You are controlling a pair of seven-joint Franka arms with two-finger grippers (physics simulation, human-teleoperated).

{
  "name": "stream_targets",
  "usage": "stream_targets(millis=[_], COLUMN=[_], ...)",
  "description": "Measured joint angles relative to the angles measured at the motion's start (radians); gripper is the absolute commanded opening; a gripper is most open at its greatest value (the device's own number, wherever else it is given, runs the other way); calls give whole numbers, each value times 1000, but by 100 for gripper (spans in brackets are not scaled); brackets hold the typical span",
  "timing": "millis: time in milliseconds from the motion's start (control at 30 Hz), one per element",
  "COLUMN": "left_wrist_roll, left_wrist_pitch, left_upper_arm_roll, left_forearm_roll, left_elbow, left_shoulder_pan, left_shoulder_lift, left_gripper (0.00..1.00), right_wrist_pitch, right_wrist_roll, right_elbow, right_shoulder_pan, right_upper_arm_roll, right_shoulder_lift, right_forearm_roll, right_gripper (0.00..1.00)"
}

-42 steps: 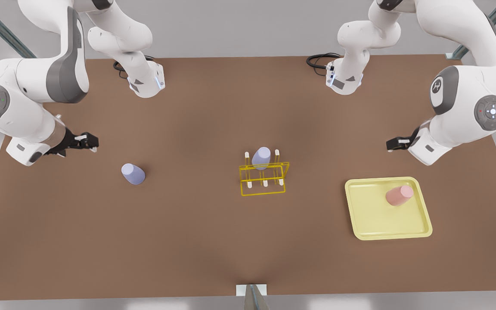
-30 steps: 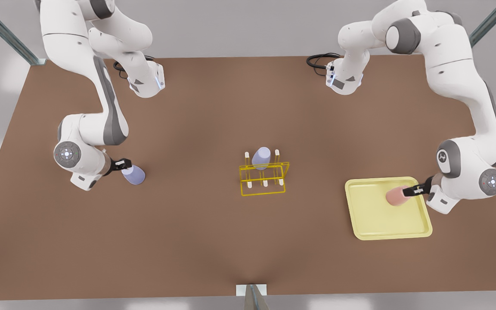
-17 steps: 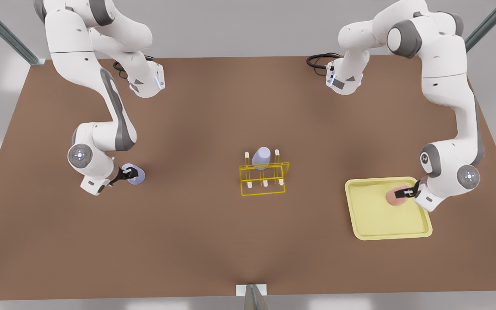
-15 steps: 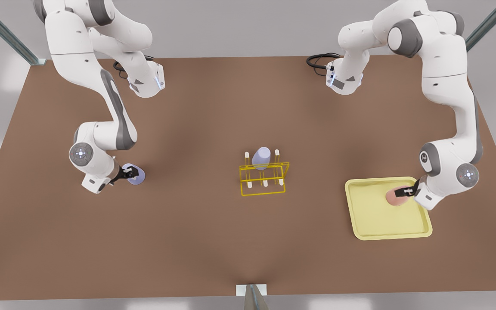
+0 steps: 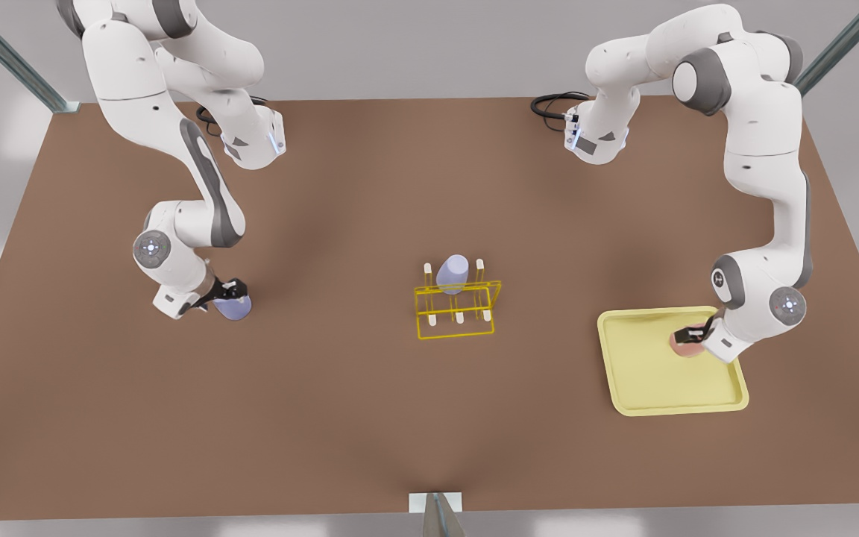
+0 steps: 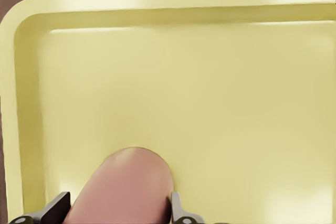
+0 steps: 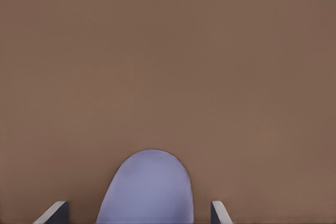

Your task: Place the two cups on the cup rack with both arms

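I have the left hand (image 5: 692, 335) down inside the tray (image 5: 646, 388), on the front view's right. In the left wrist view the pink cup (image 6: 123, 187) sits between its fingers (image 6: 176, 208), and both fingers lie against the cup's sides, so it is pinching the pink cup. The cup's base rests on the tray floor, in the tray's far half in the front view. The tray itself lies flat on the tabletop (image 5: 370, 403).

My right hand (image 5: 230, 291) is on the front view's left, at the lavender cup (image 5: 234, 306) that stands on the bare tabletop. In the right wrist view that cup (image 7: 149, 190) is centred between the fingers (image 7: 218, 212), but I see brown tabletop on either side of it, so the fingers are spread and apart from the cup walls. The hand is not yet gripping it.

The rack (image 5: 458, 309) stands mid-tabletop, well apart from both hands, between them. A second lavender cup (image 5: 452, 273) is on its back row of pegs, tilted, between two cream pegs that stand bare. The front pegs are also bare.
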Motion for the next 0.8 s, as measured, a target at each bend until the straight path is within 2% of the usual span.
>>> stream_targets(millis=[300,400,500,567,633,800], left_wrist_roll=[19,20,20,7,-28,-184], left_wrist_pitch=[-3,-14,-21,-50,-96,-268], left_upper_arm_roll=[0,0,-1,-1,-54,-150], left_forearm_roll=[-3,-2,-1,-1,0,2], left_elbow=[-12,-12,-9,-7,29,248], left_shoulder_pan=[2,0,-9,-76,-134,-337], left_shoulder_lift=[-8,-23,-44,-104,-132,-112], left_gripper=[87,81,81,81,81,82], right_wrist_pitch=[-8,-8,-5,-3,-3,-5], right_wrist_roll=[10,12,14,15,15,14], right_elbow=[-20,-20,-20,-19,-18,-15], right_shoulder_pan=[0,0,0,1,1,-6], right_upper_arm_roll=[0,-2,-4,-5,-5,-5], right_shoulder_lift=[24,42,62,64,64,63], right_forearm_roll=[37,40,41,42,42,41], right_gripper=[100,100,100,100,100,93])
